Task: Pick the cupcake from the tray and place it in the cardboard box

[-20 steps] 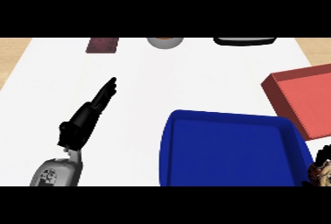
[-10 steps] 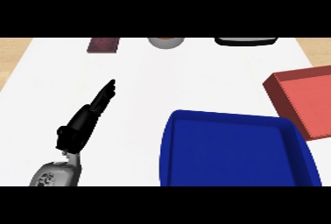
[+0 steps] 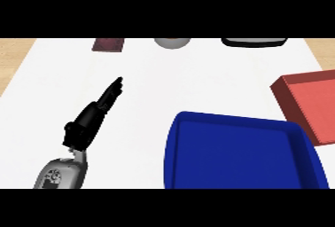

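Note:
A blue tray (image 3: 196,150) fills the lower right of the head view; its visible inside shows no cupcake. A red-brown box (image 3: 313,104) stands at the right edge, beyond the tray's far right corner. My left hand (image 3: 91,117) rests over the white counter left of the tray, fingers straight and pointing up and away, holding nothing. My right hand is out of view.
Along the counter's far edge lie a dark red block (image 3: 108,44), a grey round object (image 3: 172,42) and a black dish (image 3: 254,42). Wooden floor shows at the left and right corners beyond the counter.
A dark shape at the lower right edge, seen one second ago, has left the view. The left hand and the tray keep their places.

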